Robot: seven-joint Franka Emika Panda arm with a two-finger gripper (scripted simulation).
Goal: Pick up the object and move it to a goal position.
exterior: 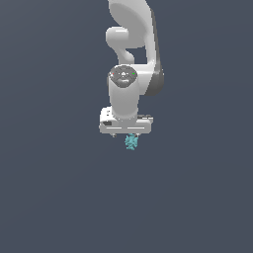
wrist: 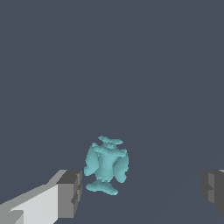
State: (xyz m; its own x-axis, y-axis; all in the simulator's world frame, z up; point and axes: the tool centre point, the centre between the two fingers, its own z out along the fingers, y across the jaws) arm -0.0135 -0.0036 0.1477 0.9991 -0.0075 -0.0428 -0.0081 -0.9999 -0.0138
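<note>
So the end effector [wrist: 140, 190] is spread wide, fingers well apart, nothing clamped. The object [wrist: 106, 166] sits between them, closer to one finger [wrist: 70, 194] than the other, not touching either as far as I can tell. In the exterior view it pokes out just below the hand [exterior: 131, 142].

My guess on handling: tiny, probably light and rigid, but the knobbly surface means pads could land on a bump and let it twist or squirt out. I'd centre first, then pinch across the fat middle.
</note>
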